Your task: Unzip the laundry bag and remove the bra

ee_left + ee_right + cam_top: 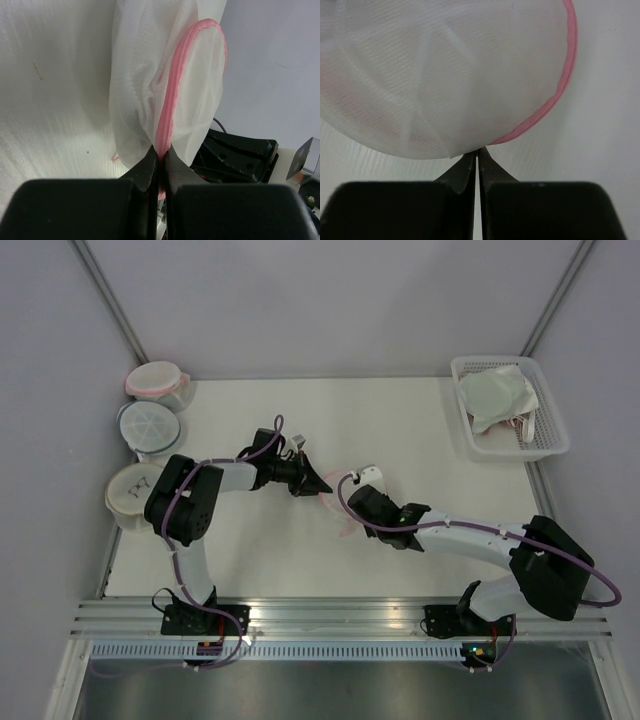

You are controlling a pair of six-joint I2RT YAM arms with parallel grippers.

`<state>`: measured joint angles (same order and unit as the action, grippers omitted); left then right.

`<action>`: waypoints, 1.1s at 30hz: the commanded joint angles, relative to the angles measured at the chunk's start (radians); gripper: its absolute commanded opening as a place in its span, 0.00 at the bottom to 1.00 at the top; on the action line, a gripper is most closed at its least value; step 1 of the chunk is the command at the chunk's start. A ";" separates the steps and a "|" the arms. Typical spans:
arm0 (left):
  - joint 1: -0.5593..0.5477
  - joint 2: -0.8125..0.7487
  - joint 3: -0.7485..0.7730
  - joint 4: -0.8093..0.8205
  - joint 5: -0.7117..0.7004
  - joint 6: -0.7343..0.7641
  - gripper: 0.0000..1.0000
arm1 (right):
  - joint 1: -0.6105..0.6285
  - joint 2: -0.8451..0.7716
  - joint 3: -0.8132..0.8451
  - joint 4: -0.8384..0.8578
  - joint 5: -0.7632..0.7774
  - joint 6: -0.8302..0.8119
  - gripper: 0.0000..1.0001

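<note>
The laundry bag (pixel 342 525), white mesh with a pink zipper rim, is held off the table at mid-table between both grippers. My left gripper (pixel 318 483) is shut on the pink zipper rim (pixel 172 100), with the pink tape pinched between its fingertips in the left wrist view (pixel 160 150). My right gripper (pixel 352 502) is shut on the bag's edge where the mesh meets the pink rim (pixel 555 95); its tips show closed in the right wrist view (pixel 478 151). The mesh dome (pixel 445 70) fills the upper left and middle of that view. The bra is hidden.
Three round mesh pouches lie along the left edge: a pink-rimmed one (pixel 155 378), a blue-rimmed one (pixel 148 425) and a tan-rimmed one (pixel 130 495). A white basket (pixel 548 440) at the back right holds pale greenish-white cloth (pixel 495 395).
</note>
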<state>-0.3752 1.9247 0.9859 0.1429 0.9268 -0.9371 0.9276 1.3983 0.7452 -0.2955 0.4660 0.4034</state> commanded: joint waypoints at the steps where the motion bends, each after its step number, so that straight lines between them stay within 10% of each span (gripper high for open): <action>1: 0.012 0.013 0.028 -0.028 0.041 0.060 0.02 | 0.002 0.015 0.056 0.019 0.089 0.006 0.00; 16: 0.062 0.152 0.246 -0.248 0.037 0.207 0.04 | 0.002 -0.099 0.026 -0.172 0.206 0.127 0.00; 17: 0.064 0.170 0.293 -0.273 0.034 0.216 0.07 | 0.001 -0.123 0.019 -0.169 0.153 0.114 0.01; 21: 0.070 0.218 0.382 -0.275 0.037 0.178 0.74 | 0.008 -0.179 -0.001 -0.140 0.007 0.098 0.01; 25: 0.065 0.104 0.327 -0.247 -0.093 0.117 0.80 | 0.027 -0.177 0.003 -0.151 0.019 0.120 0.00; 33: -0.060 -0.478 -0.266 -0.011 -0.267 -0.118 0.86 | 0.046 -0.116 0.006 -0.006 -0.220 0.068 0.00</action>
<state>-0.3668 1.5955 0.8360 0.0013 0.7559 -0.9173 0.9535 1.2652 0.7517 -0.4034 0.4122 0.5079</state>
